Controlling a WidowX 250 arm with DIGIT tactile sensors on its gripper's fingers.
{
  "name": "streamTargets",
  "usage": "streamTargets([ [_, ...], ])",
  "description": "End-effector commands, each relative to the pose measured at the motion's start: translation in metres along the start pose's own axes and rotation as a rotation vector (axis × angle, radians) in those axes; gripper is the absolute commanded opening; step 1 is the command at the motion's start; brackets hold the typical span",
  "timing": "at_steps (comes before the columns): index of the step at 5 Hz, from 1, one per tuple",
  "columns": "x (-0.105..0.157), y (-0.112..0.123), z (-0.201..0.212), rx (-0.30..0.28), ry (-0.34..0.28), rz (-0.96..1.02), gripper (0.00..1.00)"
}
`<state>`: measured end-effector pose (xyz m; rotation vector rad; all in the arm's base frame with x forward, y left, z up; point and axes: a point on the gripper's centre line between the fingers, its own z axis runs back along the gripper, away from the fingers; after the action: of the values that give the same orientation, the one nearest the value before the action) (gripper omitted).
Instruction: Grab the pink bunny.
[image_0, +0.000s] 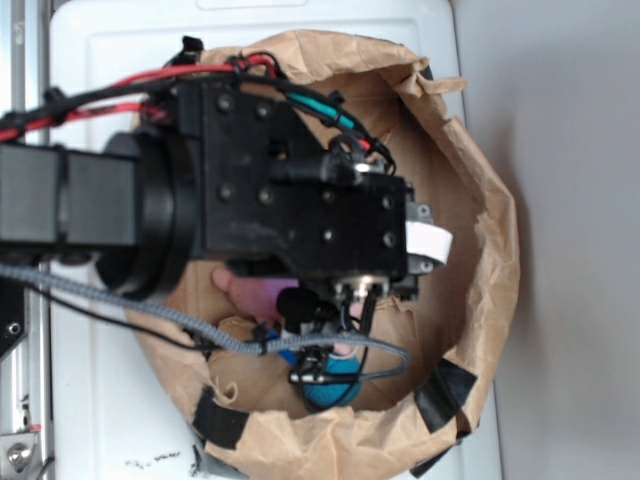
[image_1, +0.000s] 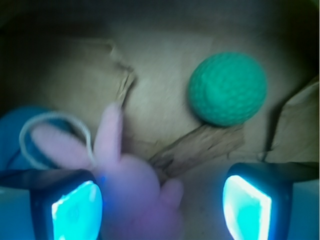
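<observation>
green ball (image_1: 227, 88): ahead, right of centre
blue ball (image_1: 12, 137): far left
paper bag (image_0: 480, 200): crumpled, all around

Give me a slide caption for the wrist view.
Open end effector over the pink bunny in a paper-lined bin, green ball behind.

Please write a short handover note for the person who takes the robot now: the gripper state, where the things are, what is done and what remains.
Gripper: open, low inside the paper bag, holding nothing.
Pink bunny: on the bag floor between the fingers, close to the left-hand one in the wrist view, its string loop lying over a blue ball.
Green ball: farther ahead, apart from the bunny.
Done: gripper placed over the bunny.
Left: center if needed, close, lift.
</observation>
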<state>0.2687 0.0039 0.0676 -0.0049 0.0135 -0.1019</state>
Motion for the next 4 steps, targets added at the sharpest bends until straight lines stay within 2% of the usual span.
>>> streamTargets([
  [1,-0.015,0.007,0.003,0.013,-0.063,-0.022,1.0],
  [3,-0.03,-0.013,-0.039,0.095,-0.123,-0.01,1.0],
  [4,-0.037,-0.019,-0.034,0.085,-0.103,0.022,0.0],
])
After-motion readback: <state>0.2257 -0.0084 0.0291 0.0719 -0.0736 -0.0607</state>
